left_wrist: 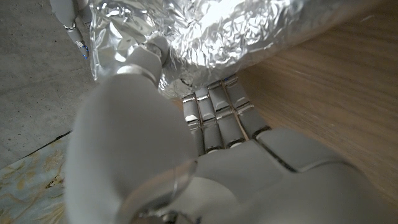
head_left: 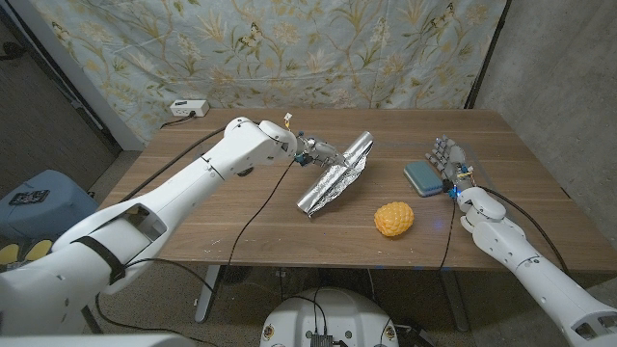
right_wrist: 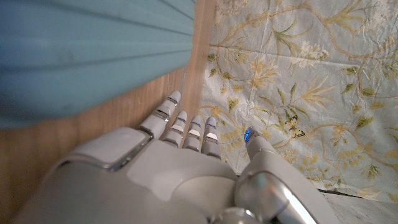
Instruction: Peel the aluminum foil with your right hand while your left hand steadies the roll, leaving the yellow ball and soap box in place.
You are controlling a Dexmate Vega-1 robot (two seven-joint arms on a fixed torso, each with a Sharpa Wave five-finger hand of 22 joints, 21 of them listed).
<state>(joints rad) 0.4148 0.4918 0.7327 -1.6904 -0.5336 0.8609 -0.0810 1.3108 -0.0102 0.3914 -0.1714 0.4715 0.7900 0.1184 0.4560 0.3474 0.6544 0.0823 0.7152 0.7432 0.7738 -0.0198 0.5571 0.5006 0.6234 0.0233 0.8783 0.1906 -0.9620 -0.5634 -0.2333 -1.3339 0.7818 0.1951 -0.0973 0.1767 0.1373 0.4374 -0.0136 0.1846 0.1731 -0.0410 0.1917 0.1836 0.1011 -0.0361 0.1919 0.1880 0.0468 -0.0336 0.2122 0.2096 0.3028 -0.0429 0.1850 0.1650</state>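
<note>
We see the left hand (head_left: 310, 151) at the frame's middle grasping the foil roll (head_left: 337, 173); the right hand (head_left: 451, 164), fingers apart, holds nothing beside the soap box (head_left: 422, 174).

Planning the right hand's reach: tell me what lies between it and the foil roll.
The right hand stands at the far side of the soap box, which lies directly between it and the foil roll. The yellow ball sits nearer the robot, off that line. The left hand is already touching the roll.
</note>
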